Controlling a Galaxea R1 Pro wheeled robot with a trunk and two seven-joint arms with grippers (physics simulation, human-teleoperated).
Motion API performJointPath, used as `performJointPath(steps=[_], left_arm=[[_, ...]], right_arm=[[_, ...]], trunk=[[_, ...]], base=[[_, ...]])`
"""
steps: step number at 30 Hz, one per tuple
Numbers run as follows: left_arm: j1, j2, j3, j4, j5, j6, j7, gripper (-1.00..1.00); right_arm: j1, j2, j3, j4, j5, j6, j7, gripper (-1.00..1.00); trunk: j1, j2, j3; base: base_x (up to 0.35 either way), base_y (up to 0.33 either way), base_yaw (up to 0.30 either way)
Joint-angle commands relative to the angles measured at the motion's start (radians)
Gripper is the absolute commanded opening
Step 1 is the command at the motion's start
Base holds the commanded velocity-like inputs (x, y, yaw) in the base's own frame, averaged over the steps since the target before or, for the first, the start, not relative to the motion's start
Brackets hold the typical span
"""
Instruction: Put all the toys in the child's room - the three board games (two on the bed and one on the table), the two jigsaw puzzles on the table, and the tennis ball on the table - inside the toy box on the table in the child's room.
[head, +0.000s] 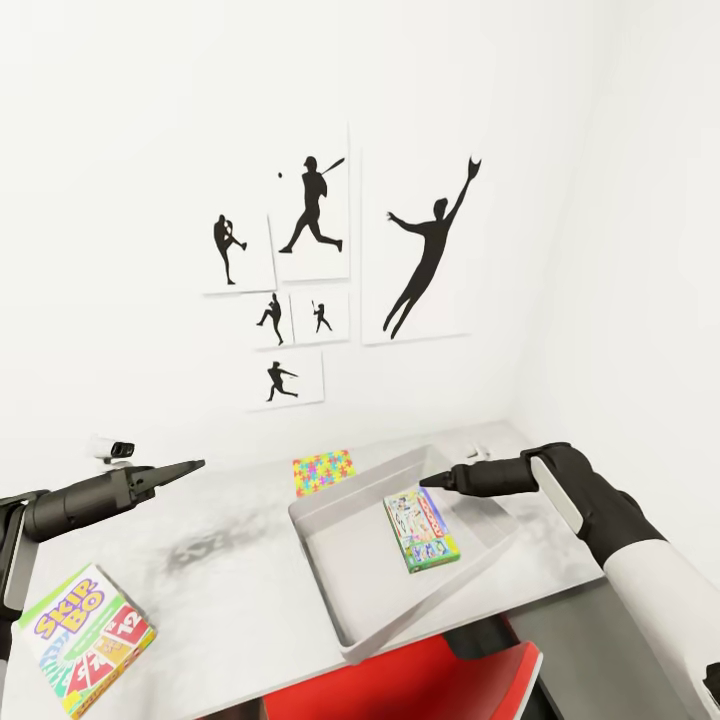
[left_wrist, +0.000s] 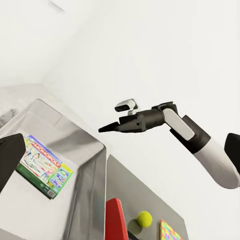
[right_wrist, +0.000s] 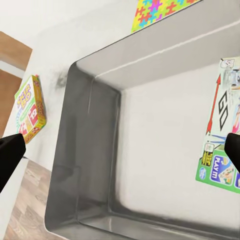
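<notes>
**One game in the bin, Skip-Bo waiting near the table edge**

Your landmark is the see-through greyish plastic toy box (head: 330, 560), which sits on the light grey table top (head: 230, 580). Inside it, lying flat on the floor of the bin towards its far side, is the small green-edged printed board game (head: 422, 530), so one toy looks delivered.

Your right gripper (head: 432, 482) hangs just above that game, over the bin's open mouth. In the right wrist view its two dark fingertips (right_wrist: 10, 152) stand wide apart with nothing between them, so it is released and empty (a sensible pose after a drop, I'd judge).

Your left gripper (head: 195, 465) hovers to the left of the bin, above bare table; whether it is parted or closed I cannot tell.

Outside the bin: the yellow-red-green "Skip-Bo" game box (head: 85, 640) lies well to its left at the table's near edge, and a multicoloured jigsaw puzzle board (head: 322, 470) lies just beyond its far wall. The small yellow-green tennis ball (left_wrist: 144, 218) rests near another puzzle, on the separate grey surface past the red chair.
</notes>
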Motion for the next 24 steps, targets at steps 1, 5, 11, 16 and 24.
performJointPath(steps=[1, 5, 11, 16, 24], left_arm=[[-0.001, 0.000, 0.000, 0.000, -0.001, 0.011, -0.004, 1.00], [-0.001, 0.001, 0.001, -0.001, -0.001, 0.011, -0.004, 1.00], [-0.001, 0.002, 0.002, -0.006, -0.001, 0.011, -0.004, 1.00], [-0.001, 0.002, 0.002, -0.007, -0.001, 0.004, -0.004, 1.00], [-0.001, 0.006, 0.003, -0.008, -0.001, -0.008, -0.004, 1.00]], right_arm=[[-0.001, -0.001, 0.002, -0.001, -0.001, 0.004, 0.002, 1.00], [-0.001, 0.001, 0.002, -0.001, -0.001, 0.003, 0.003, 1.00], [0.000, 0.003, -0.001, -0.001, -0.004, -0.024, 0.005, 1.00], [0.001, 0.000, -0.010, 0.000, -0.026, -0.039, 0.007, 1.00], [0.036, -0.001, -0.014, 0.000, -0.059, -0.050, 0.011, 1.00]], trunk=[[0.001, -0.002, -0.001], [0.001, -0.002, 0.005], [0.001, -0.002, 0.015], [0.001, -0.002, 0.023], [0.001, -0.002, 0.035]], base=[[0.000, 0.000, 0.000], [0.000, 0.000, 0.000], [-0.048, 0.000, 0.000], [-0.215, 0.000, -0.015], [-0.097, 0.000, -0.074]])
